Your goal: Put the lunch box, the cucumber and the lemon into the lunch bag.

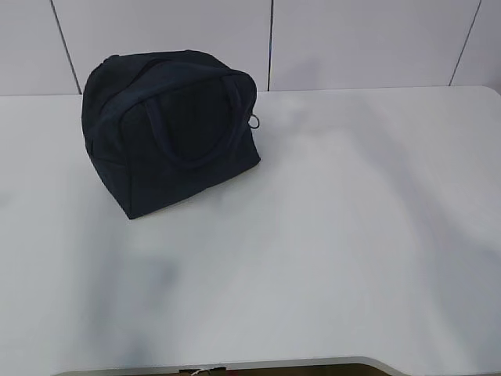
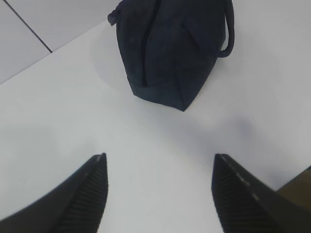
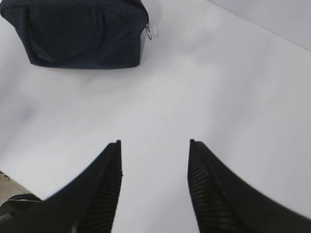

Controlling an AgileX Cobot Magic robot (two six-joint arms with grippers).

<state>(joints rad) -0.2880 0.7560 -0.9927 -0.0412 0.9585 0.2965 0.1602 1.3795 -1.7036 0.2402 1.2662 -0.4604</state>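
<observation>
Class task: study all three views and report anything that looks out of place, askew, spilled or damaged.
Nothing is spilled or visibly damaged. The lunch bag stands upright on the white table, turned at an angle to the table edge. The zipper looks closed, its ring pull hanging at one end. No other items are visible.

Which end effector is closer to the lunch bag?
Left, it seems. The left end effector is open well away from the lunch bag; the right end effector, also open, sits farther back.

Three raised views—perhaps—one lunch bag (image 1: 168,129)

Bright, even light w/ soft shadows on table (image 1: 352,235); exterior view slightly blurry.
</observation>
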